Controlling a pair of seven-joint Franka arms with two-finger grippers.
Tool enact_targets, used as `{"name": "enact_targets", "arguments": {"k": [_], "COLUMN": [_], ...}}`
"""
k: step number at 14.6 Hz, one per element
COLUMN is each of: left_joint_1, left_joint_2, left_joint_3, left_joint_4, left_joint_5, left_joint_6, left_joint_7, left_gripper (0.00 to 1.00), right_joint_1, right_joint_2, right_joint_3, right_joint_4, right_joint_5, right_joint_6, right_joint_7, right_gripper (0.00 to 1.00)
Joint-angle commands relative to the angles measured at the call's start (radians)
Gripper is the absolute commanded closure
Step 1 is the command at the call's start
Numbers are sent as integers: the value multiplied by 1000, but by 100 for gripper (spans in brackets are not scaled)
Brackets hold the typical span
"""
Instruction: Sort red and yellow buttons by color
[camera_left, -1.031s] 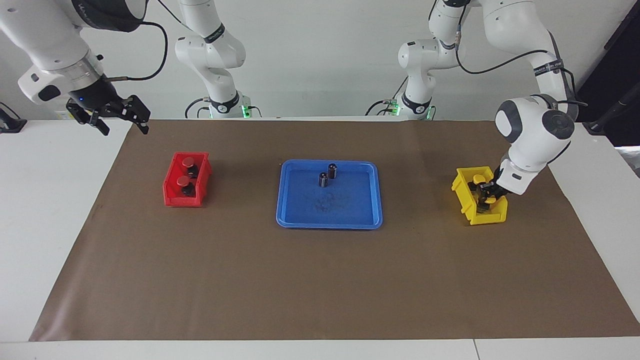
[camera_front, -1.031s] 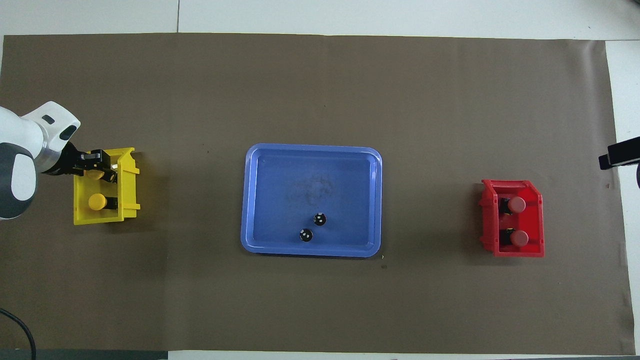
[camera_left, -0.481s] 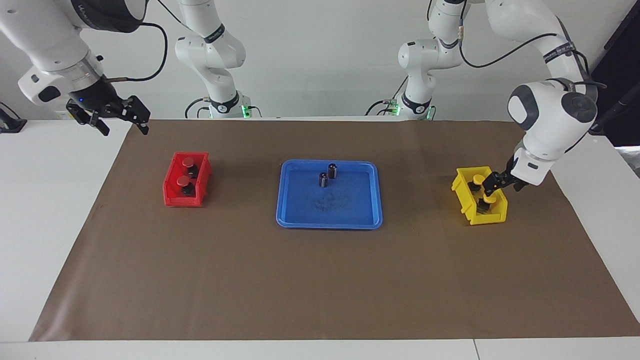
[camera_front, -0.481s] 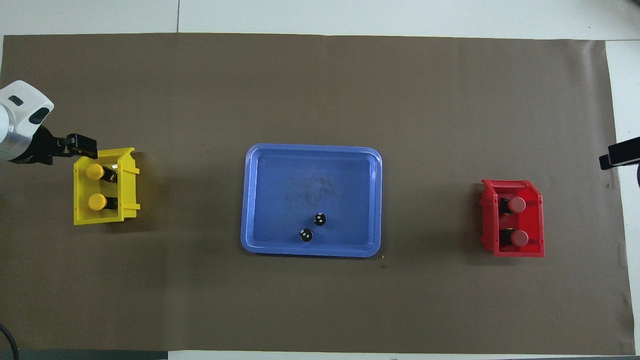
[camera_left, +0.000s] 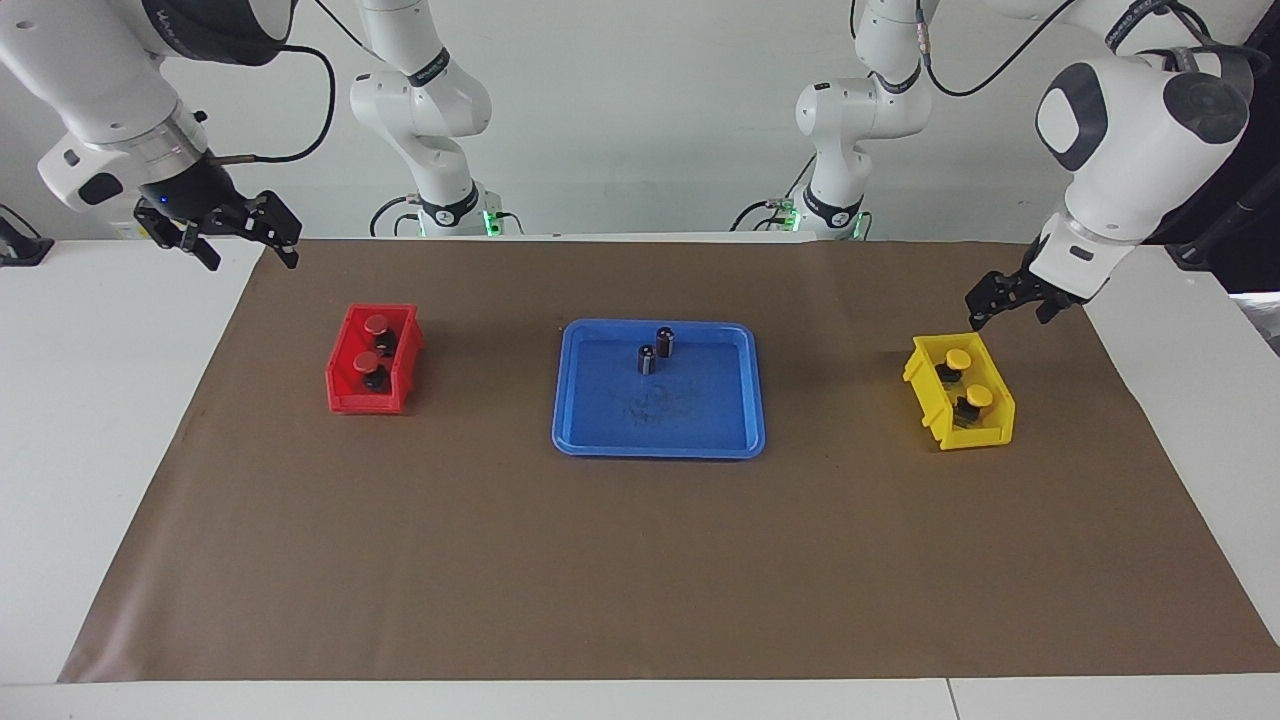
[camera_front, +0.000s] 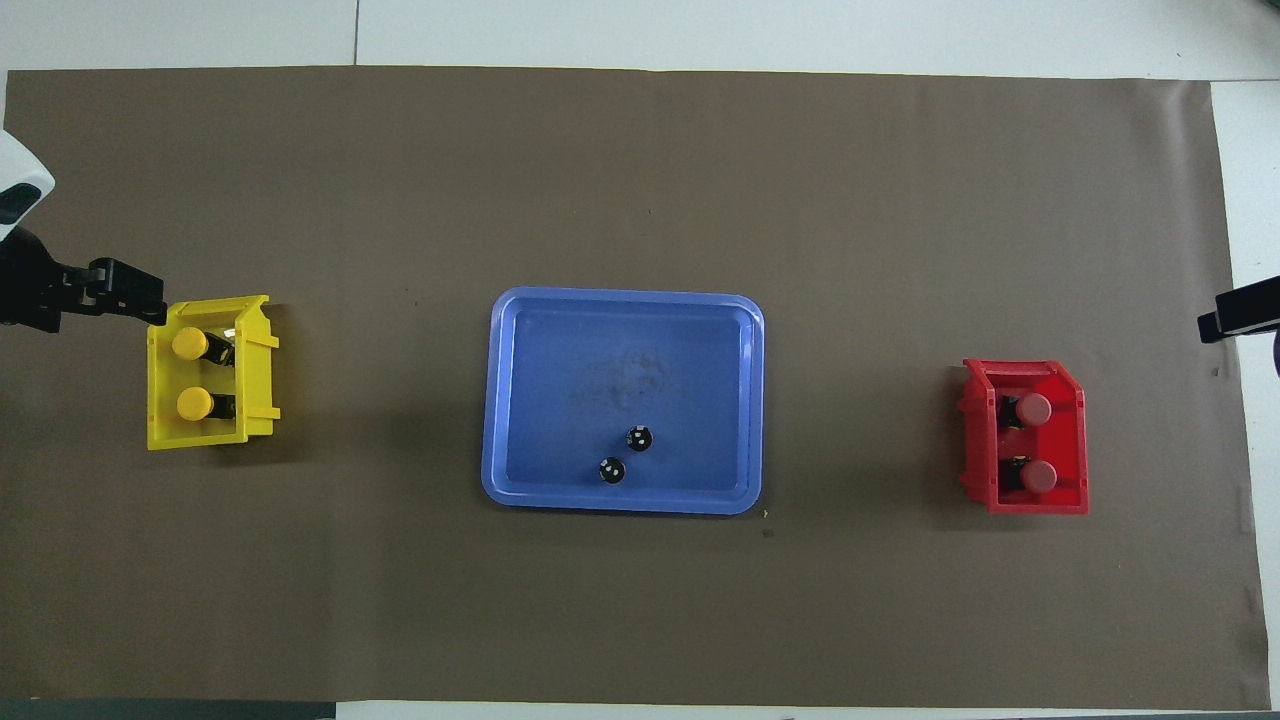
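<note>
Facing view shows right gripper (camera_left: 240, 235) spread open, empty, over the mat's (camera_left: 640, 560) corner; overhead catches only one fingertip. Red buttons (camera_left: 373, 341) fill red bin (camera_left: 345, 390). Yellow buttons (camera_left: 968, 377) in yellow bin (camera_left: 928, 400); left gripper (camera_left: 1012, 302) above, open, empty.

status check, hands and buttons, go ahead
Left hand open, raised by the yellow plastic bin; right hand open, waiting. Two yellow-capped buttons in that bin, two red-capped buttons in the red plastic bin. Nothing in the way.
</note>
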Motion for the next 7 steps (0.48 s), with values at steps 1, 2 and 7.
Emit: {"name": "enact_targets", "arguments": {"k": [1, 2, 7], "left_joint_1": [-3, -5, -3], "left_joint_2": [-27, -29, -58], "left_joint_3": [6, 5, 5], "left_joint_4": [36, 37, 39], "left_joint_5": [-42, -41, -39], "left_joint_6": [-38, -41, -49], "left_joint_7": [31, 37, 57], "left_gripper": [0, 0, 0], "right_joint_1": [-3, -3, 7], "right_joint_2": [-4, -4, -4], "right_joint_3": [0, 2, 2], "right_joint_4": [-4, -4, -6], "right_joint_5": [-10, -8, -8], "right_joint_6": [-9, -8, -8], "right_joint_7": [10, 10, 12], "right_gripper": [0, 0, 0]}}
